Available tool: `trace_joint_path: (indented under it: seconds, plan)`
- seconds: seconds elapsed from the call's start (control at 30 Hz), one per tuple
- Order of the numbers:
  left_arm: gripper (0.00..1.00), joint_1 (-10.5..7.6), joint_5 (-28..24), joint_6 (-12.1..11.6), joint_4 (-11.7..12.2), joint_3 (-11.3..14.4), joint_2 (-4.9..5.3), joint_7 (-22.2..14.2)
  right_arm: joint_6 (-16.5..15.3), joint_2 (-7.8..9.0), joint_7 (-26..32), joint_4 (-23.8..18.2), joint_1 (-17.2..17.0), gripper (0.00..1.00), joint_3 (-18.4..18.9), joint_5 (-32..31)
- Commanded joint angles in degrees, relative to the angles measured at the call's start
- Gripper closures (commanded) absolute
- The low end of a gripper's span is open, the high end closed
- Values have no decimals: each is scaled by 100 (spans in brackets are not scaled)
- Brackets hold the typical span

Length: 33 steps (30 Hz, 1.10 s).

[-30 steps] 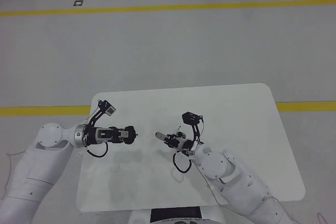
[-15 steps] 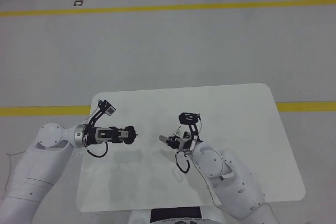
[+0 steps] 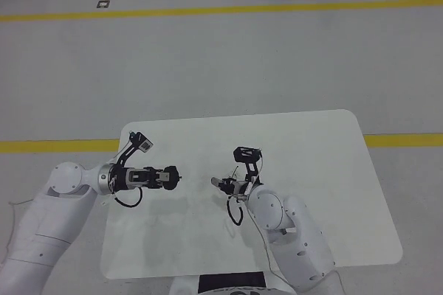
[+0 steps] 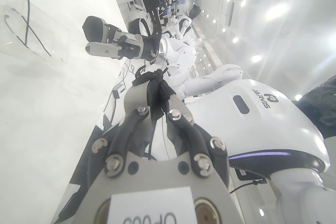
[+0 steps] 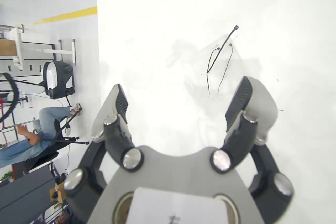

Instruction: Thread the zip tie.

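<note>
Black plastic, one zip tie sits pinched in the pressed-together left gripper, held above the table and pointed toward the right gripper. That gripper's jaws stand spread and empty, apparently ready to take the tail for threading. Three spare ties lie crossed in one clear tray, probably stock for further rounds.

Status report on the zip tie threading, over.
Left hand shut on thin black strip, likely a zip tie. Right hand open, empty. Loose black zip ties on clear plastic tray. Nothing between hands.
</note>
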Motion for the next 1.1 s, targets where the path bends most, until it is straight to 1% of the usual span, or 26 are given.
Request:
trace_joint_path:
  seconds: [0.0,0.07,0.3,0.33,0.47,0.53,0.7,0.83,0.97,1.07]
  plan:
    - [100,0,0,0,0,0,0,0,-44,7,-173,126,-35,0,-63,-8]
    - [100,0,0,0,0,0,0,0,18,5,-219,221,7,0,-121,-13]
    - [100,0,0,0,0,0,0,0,22,-56,-359,756,300,0,-234,232]
    - [100,0,0,0,0,0,0,0,22,-74,-371,859,361,16,-230,331]
    - [100,0,0,0,0,0,0,0,22,-124,-494,1130,475,50,-184,427]
    - [100,0,0,0,0,0,0,0,22,-152,-566,1231,494,52,-151,400]
    - [100,0,0,0,0,0,0,0,22,-202,-702,1485,519,52,-21,422]
    - [100,0,0,0,0,0,0,0,22,-234,-786,1514,508,55,9,429]
    - [100,0,0,0,0,0,0,0,22,-262,-884,1562,475,60,42,301]
    - [100,0,0,0,0,0,0,0,22,-294,-928,1600,458,62,74,147]
